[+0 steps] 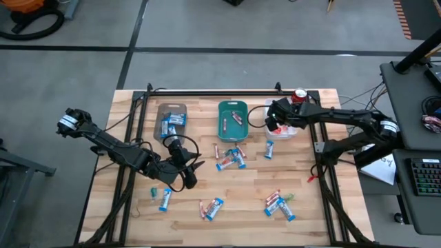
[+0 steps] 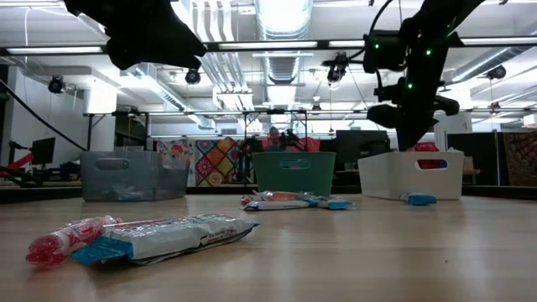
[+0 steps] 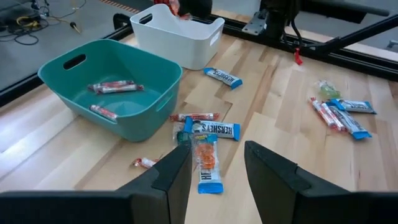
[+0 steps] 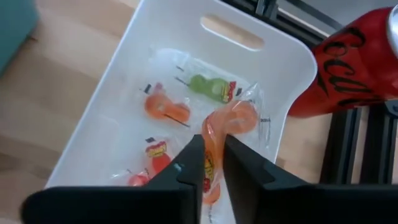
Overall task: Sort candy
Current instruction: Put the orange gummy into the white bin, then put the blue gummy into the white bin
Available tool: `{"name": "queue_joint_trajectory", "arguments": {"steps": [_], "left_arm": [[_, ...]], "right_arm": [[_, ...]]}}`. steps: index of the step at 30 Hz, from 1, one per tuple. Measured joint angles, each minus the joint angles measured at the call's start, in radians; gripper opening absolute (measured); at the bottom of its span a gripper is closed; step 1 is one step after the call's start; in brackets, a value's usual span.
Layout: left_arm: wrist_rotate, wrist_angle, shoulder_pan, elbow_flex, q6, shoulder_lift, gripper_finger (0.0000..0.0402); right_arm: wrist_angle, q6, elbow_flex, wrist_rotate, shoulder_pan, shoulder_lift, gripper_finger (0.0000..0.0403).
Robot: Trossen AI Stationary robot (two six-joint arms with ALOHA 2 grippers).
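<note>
While the right gripper [image 4: 213,163] hangs over the white tray [image 4: 130,81], its fingers pinch an orange candy [image 4: 225,127]. Left gripper [image 3: 216,167] hovers over the desk [image 3: 280,106], fingers apart, empty.

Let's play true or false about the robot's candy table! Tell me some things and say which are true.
1. The right gripper is over the white plastic bin. True.
2. The teal plastic bin has blue-and-white bars in it. False: it has slim red stick candies.
3. An orange wrapped candy sits between the right gripper's fingers. True.
4. The red soda can lies inside the white bin. False: it stands outside, beside it.
5. The left gripper is holding a candy bar. False: it is open and holds nothing, with candy on the wooden table ahead.
</note>
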Motion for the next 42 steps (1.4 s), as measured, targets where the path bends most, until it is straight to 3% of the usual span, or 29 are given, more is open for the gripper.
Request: {"name": "queue_joint_trajectory", "arguments": {"steps": [9, 15, 23, 32, 42], "left_arm": [[0.006, 0.000, 0.000, 0.000, -0.019, 0.000, 0.0132], [0.159, -0.003, 0.000, 0.002, -0.064, -0.003, 0.0132], [0.296, -0.053, -0.017, 0.019, -0.135, -0.003, 0.0131], [0.404, -0.269, -0.042, 0.036, -0.375, -0.003, 0.0131], [0.498, -0.470, -0.093, 0.036, -0.688, -0.003, 0.0131]], "right_arm": [[-0.005, 0.006, 0.012, -0.006, 0.000, 0.017, 0.0126], [-0.001, 0.019, 0.076, -0.162, 0.059, -0.057, 0.0148], [0.008, 0.019, 0.155, -0.217, 0.280, -0.093, 0.0145], [0.023, 0.038, 0.210, -0.237, 0.531, -0.094, 0.0138], [0.028, 0.041, 0.194, -0.229, 0.636, -0.093, 0.0135]]}}
